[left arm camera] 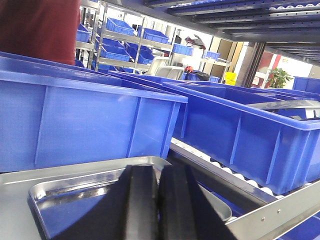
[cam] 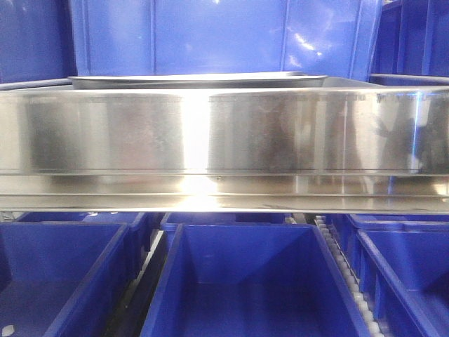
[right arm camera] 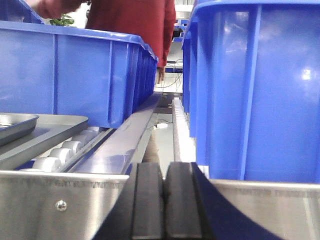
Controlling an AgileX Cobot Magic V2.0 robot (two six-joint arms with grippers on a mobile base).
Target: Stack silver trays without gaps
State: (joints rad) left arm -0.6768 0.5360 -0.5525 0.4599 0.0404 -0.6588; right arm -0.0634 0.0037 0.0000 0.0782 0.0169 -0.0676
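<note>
Eyeing the silver trays [left arm camera: 100, 192], I judge them stiff, light and slippery; I'd pinch the flat rim. Both grippers, left [left arm camera: 157, 205] and right [right arm camera: 164, 202], sit closed, empty.

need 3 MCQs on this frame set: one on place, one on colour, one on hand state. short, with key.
1. Where does the silver tray lie?
A. on the steel shelf, in front of a blue bin
B. inside a lower bin
C. on the floor

2. What colour are the bins?
A. green
B. blue
C. grey

3. How are the right hand's fingers?
A. wide apart
B. closed around a tray
C. pressed together, holding nothing

Key: 1 A, the left wrist view shows it on the shelf before a bin; 2 B, every view shows blue bins; 3 C, the black pads meet with nothing between.
</note>
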